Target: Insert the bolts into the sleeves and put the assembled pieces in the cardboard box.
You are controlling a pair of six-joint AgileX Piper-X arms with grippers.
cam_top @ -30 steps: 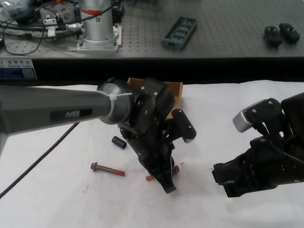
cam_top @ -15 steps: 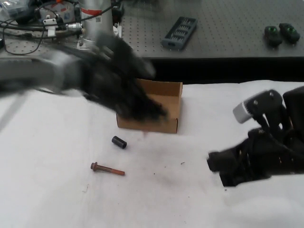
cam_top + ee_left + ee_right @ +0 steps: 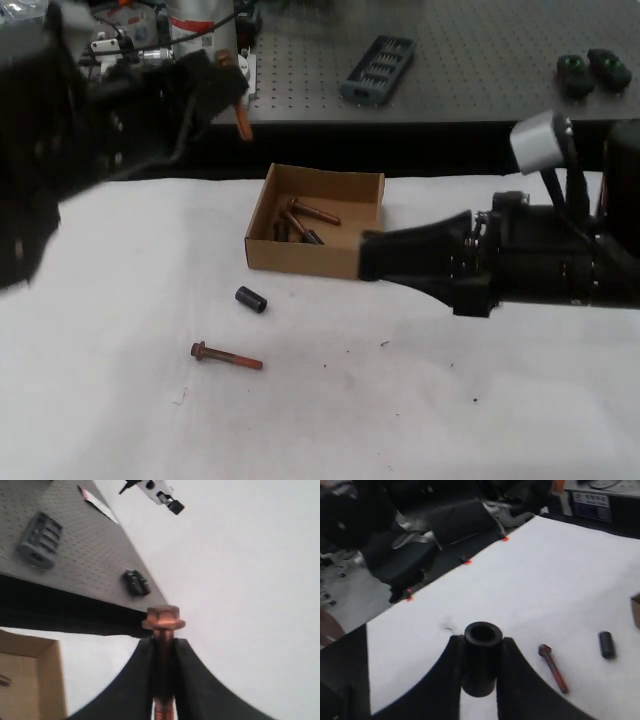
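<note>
1. Left tool [image 3: 164, 646]: both fingers are pressed against the shank of a copper-coloured bolt, the held bolt [image 3: 163, 622]. Its hexagonal flanged head stands clear above the fingertips. In the high view this tool [image 3: 222, 88] is raised at the far left, beyond the box, and the held bolt [image 3: 241, 118] projects from it.
2. Right tool [image 3: 481, 642]: it pinches a black sleeve, the held sleeve [image 3: 481, 657]. The sleeve's open bore faces the wrist camera. In the high view the right arm lies across the right side of the table [image 3: 420, 420], and its tool [image 3: 372, 256] ends just beside the box's near right corner.
3. Box [image 3: 300, 258]: it is open-topped cardboard and sits on the white cloth [image 3: 120, 300] at the middle. Several bolts [image 3: 314, 213] lie inside, with dark pieces among them that are too small to identify.
4. Loose sleeve [image 3: 250, 299]: it lies on the cloth near the box's front left corner.
5. Loose bolt [image 3: 226, 355]: it lies flat on the cloth, nearer the camera than the loose sleeve and apart from it.
</note>
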